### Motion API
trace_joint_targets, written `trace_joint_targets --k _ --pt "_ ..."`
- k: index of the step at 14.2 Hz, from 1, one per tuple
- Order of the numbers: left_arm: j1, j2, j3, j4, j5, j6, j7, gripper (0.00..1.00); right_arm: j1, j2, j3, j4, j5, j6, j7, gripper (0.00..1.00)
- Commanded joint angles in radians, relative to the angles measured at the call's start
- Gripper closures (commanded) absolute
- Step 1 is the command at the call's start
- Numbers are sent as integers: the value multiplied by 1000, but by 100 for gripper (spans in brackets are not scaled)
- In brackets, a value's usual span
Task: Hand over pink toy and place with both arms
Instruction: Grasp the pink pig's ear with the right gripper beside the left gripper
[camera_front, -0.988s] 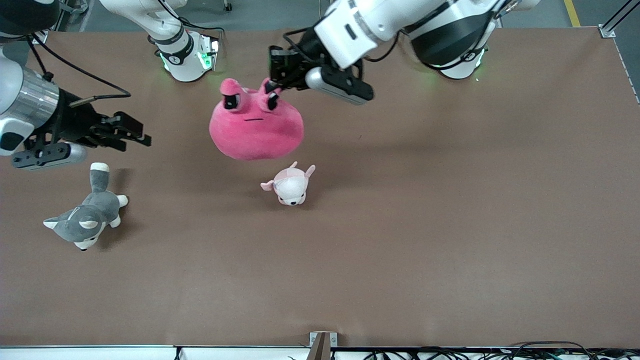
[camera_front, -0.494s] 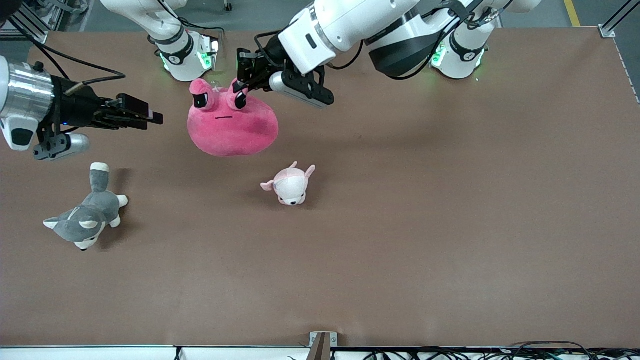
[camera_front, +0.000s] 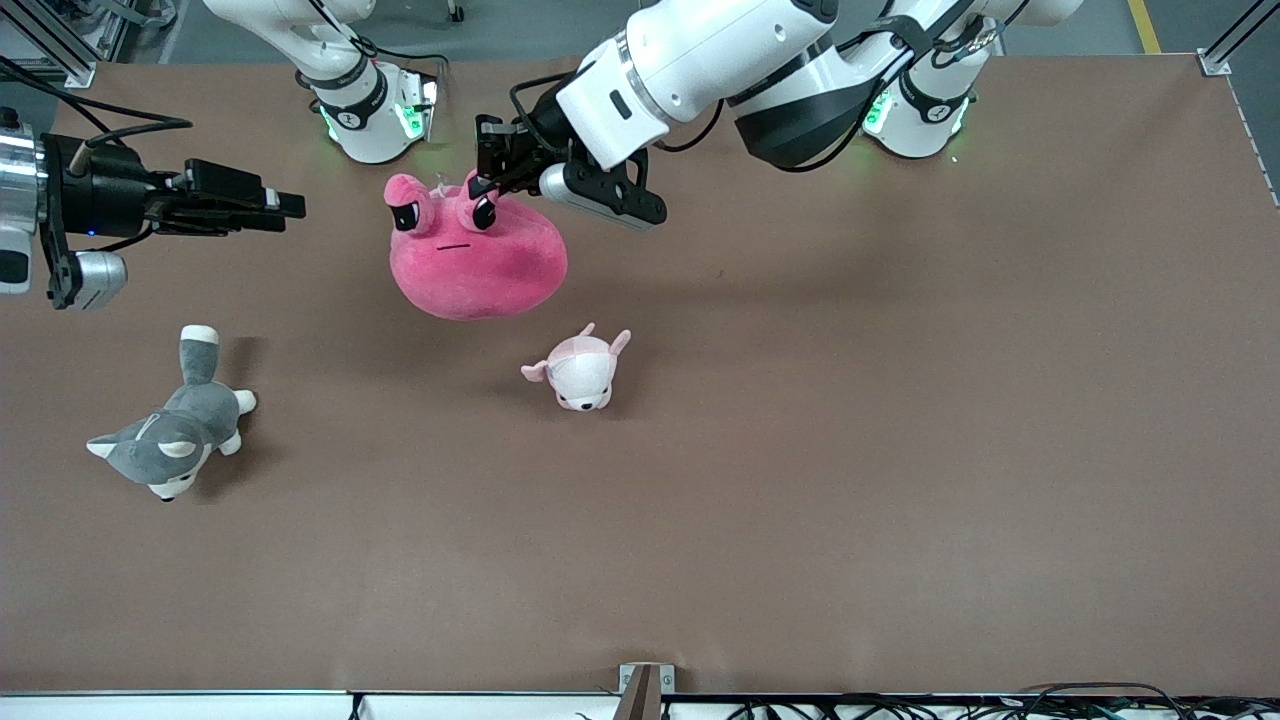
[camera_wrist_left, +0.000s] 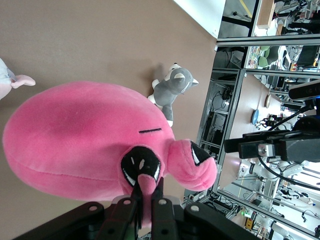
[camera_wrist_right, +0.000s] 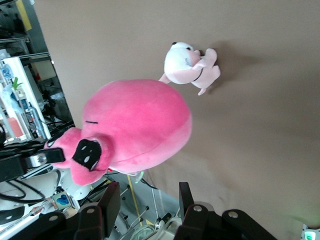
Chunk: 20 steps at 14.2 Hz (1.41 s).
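Pink toy (camera_front: 476, 262) above table (camera_front: 900, 400)

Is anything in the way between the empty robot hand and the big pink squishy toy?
Nothing visible. The right hand is open, with only bare brown table under the gap to the hot-pink blob-shaped plush toy, which hangs from the left hand by one eye bump.

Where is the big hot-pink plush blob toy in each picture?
Front view: big hot-pink plush blob toy hangs from the left gripper, above the table.
Left wrist view: fills the middle.
Right wrist view: middle.
Shared landmark: small pale-pink-and-white plush animal.
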Motion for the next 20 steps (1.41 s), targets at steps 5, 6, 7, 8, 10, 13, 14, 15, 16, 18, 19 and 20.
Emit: trace_joint_targets --k 5,6,7,8,10,13,14,15,16,18,19,20 --pt "-5 2 -1 15 4 9 5 98 106 2 7 -3 102 14 71 50" --pt "-5 2 -1 15 4 9 4 98 134 2 7 0 99 37 108 50" --pt "-5 1 -1 15 4 7 4 98 151 0 7 0 93 63 129 50" --pt "-5 -1 -1 9 4 6 4 98 157 2 7 0 92 68 134 50" --pt "-5 1 -1 3 4 6 4 98 157 0 5 2 86 69 130 50" --pt "-4 -4 -1 3 4 6 4 98 176 0 7 5 39 86 130 49" --pt "-2 -5 -1 4 4 4 4 98 197 0 9 5 1 100 130 49" --pt "-2 -5 -1 3 2 4 4 98 223 0 7 6 -48 117 130 49" --pt "-2 -4 -1 3 4 4 4 98 246 -1 9 6 -84 135 130 49" --pt "-2 -4 -1 3 4 3 4 98 274 -3 7 6 -107 158 131 48" --pt "0 -4 -1 3 4 3 4 98 275 -3 7 6 -107 175 131 48" --pt "0 -4 -1 3 4 3 4 98 277 -3 7 6 -108 191 131 48"
